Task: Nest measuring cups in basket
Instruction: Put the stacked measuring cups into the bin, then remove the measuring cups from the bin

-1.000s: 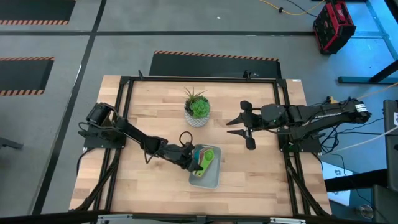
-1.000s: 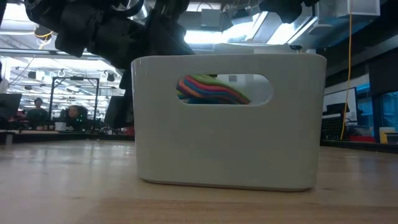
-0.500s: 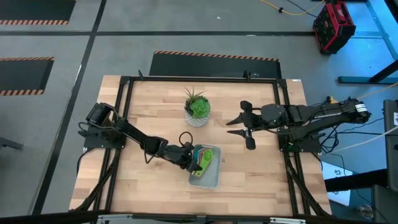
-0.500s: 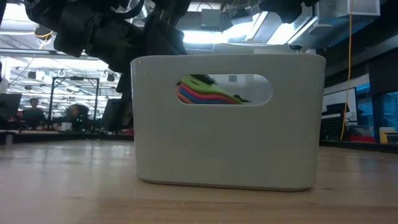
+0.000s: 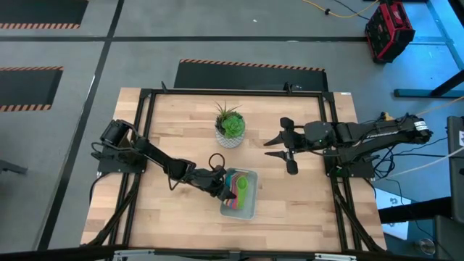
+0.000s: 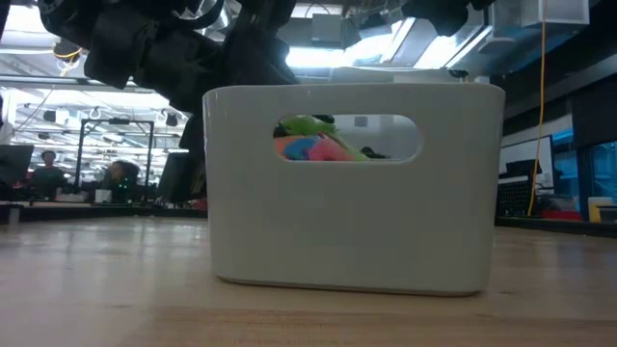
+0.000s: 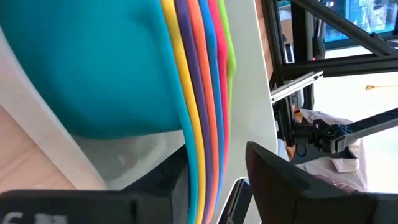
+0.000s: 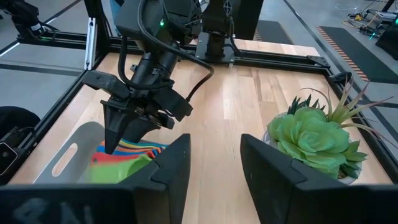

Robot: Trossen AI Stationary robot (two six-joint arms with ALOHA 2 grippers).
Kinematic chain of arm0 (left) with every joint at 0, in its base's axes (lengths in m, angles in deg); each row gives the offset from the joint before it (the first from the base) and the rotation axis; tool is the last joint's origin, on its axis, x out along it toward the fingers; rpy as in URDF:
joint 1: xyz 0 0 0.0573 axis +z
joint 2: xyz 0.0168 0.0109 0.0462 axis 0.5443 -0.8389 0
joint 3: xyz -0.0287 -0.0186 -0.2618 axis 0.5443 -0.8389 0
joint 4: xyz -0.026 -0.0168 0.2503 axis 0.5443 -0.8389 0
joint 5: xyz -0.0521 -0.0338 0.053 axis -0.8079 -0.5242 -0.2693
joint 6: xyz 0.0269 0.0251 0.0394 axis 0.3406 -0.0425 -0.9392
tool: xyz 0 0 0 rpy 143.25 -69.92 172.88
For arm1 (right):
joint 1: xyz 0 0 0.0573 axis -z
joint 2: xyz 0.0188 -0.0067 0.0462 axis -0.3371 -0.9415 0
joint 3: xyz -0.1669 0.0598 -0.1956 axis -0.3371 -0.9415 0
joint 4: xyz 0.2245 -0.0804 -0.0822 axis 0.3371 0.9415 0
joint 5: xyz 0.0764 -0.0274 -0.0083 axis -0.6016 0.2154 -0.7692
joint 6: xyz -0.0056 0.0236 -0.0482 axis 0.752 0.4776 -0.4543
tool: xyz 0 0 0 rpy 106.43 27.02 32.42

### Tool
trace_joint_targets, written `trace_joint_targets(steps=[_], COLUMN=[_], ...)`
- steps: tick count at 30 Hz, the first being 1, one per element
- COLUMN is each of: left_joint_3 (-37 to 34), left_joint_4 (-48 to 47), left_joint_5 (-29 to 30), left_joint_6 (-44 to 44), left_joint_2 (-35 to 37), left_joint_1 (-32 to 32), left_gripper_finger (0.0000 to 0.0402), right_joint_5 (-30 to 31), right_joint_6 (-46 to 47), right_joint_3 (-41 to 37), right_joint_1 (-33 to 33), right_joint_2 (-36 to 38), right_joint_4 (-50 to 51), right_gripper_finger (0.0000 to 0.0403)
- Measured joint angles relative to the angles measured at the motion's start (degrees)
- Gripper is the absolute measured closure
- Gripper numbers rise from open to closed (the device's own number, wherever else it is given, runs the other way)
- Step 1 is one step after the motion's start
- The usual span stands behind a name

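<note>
Seven measuring cups (image 5: 238, 190) sit nested in the basket (image 5: 246, 210) at the counter's (image 5: 174, 123) near middle; my left claw (image 5: 222, 185) reaches over the basket's left rim, fingers straddling the stacked handles, grip unclear; my right claw (image 5: 279, 148) waits far right, fingers apart, beside the plant pot (image 5: 230, 138).

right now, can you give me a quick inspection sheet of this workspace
surface: wooden table, bare boards around the items
job's things: nested measuring cups stacked inside the basket, green cup on top
clutter: potted succulent standing apart from the basket
grippers: left gripper at the basket's rim, fingers either side of the cup handles; right gripper open, waiting above the table beside the plant
cables: black cable loop on the left arm; yellow cord on the floor
surroundings: red toolbox on the floor; people at desks in the background
</note>
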Motion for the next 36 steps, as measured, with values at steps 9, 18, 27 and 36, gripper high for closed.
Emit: trace_joint_targets(steps=[9, 18, 27, 36], left_joint_3=[0.0, 0.0, 0.0, 0.0], left_joint_4=[-0.5, -1.4, -1.4, -1.4], left_joint_5=[0.3, 0.8, -0.5, -0.7], left_joint_6=[-0.4, -0.4, -0.3, -0.2], left_joint_2=[0.0, 0.0, 0.0, 0.0], left_joint_1=[0.1, 0.2, 0.0, 0.0], left_gripper_finger=[0.0236, 0.0238, 0.0239, 0.0239], right_joint_5=[0.0, 0.0, 0.0, 0.0], right_joint_6=[0.0, 0.0, 0.0, 0.0], right_joint_3=[0.0, 0.0, 0.0, 0.0], right_joint_1=[0.0, 0.0, 0.0, 0.0], right_joint_2=[0.0, 0.0, 0.0, 0.0], right_joint_4=[0.0, 0.0, 0.0, 0.0], right_gripper_finger=[0.0257, 0.0257, 0.0257, 0.0257])
